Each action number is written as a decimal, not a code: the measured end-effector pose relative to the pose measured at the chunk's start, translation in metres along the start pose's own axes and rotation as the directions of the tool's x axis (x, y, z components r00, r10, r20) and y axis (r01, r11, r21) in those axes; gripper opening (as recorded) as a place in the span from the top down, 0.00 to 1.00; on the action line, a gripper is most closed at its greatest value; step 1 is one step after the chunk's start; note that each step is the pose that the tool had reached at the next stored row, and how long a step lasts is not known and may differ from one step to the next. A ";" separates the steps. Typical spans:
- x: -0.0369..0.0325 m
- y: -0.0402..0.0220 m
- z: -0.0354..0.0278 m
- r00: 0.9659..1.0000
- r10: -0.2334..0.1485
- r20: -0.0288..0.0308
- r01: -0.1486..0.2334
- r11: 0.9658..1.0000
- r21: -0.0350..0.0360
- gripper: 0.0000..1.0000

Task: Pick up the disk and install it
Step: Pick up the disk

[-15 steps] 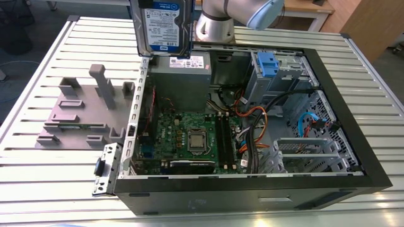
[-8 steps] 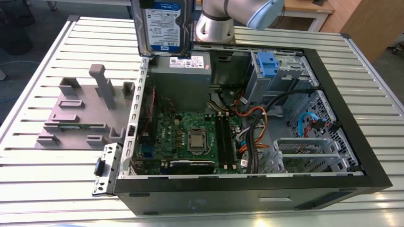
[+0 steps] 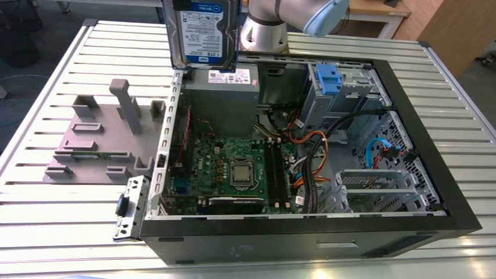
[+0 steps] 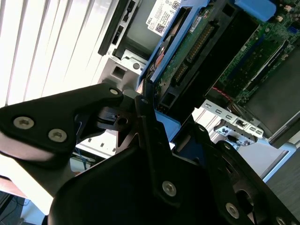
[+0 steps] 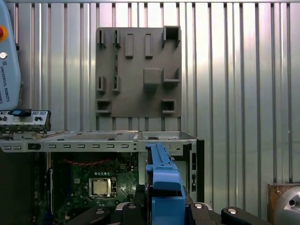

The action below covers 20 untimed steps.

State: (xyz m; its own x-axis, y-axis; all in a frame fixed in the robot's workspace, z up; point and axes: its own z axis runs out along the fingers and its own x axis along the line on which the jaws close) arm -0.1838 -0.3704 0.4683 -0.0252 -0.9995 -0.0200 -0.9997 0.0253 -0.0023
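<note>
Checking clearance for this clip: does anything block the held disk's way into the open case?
Nothing visible does. The gripper holds the blue-framed silver metal disk upright above the black computer case, its side open.

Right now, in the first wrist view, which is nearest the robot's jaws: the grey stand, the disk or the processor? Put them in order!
1. Disk: held in the gripper, jaws shut on it.
2. Processor: inside the open computer case, on the green board.
3. Grey stand: on the slatted table, beyond the case wall.
</note>
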 end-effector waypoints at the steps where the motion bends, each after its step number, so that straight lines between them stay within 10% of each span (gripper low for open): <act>1: 0.0000 -0.0002 0.0000 1.000 0.000 0.000 0.000 1.000 0.000 0.63; 20: -0.0002 -0.0091 0.0001 1.000 0.000 0.000 0.000 1.000 0.000 0.63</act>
State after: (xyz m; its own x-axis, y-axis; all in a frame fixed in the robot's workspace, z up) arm -0.1747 -0.3704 0.4683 -0.0252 -0.9995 -0.0200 -0.9997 0.0252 -0.0024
